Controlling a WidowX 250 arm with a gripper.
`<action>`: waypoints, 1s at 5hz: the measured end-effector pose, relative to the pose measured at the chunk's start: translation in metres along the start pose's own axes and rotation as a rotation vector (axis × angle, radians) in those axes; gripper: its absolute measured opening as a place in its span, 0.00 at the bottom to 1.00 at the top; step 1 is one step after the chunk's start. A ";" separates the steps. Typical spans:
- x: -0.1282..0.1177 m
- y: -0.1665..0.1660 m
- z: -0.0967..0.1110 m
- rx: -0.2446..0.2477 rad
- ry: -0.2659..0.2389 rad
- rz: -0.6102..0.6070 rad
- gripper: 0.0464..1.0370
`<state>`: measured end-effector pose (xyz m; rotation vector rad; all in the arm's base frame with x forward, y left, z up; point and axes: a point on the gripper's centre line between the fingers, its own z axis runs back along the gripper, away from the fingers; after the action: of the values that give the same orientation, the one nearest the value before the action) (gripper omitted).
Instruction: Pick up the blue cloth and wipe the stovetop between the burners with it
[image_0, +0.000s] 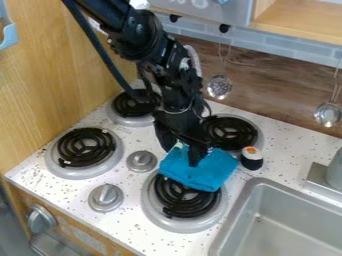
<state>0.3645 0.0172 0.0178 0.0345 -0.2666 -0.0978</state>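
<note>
Mostly, the white counter top (73, 192) fills the middle, and its front edge slants from the left side down to the bottom. A tan wood wall (60, 75) stands along its left side, and a brown wood board (277, 87) runs behind it. The gray sink (287, 220) is at the lower right, with a strip of white counter between its rim and the nearest burner. The black arm (137, 35) comes in from the top left and bends down over the stove. Its black gripper (186, 153) points down at the cloth, but it is hard to tell if it is squeezing it. Four round burners (85, 147) with black rings sit in two rows. The bright blue cloth (210, 169) lies between the two burners on the right. It covers the back part of the front one, and one corner hangs over its black rings. The other end of the cloth comes near the sink's back corner. Two shiny spoons with holes (219, 87) hang at the back. Two silver knobs (105, 197) sit on the white top between the front burners. Smallest is a toy sushi roll (252, 159), just beside the cloth, near the back right burner.
</note>
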 end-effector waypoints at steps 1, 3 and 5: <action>0.006 0.001 -0.008 0.010 -0.011 0.017 0.97; 0.011 0.004 -0.028 0.026 -0.014 0.073 0.97; 0.011 0.000 -0.038 -0.001 -0.022 0.128 0.63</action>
<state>0.3851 0.0166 -0.0155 0.0150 -0.2897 0.0290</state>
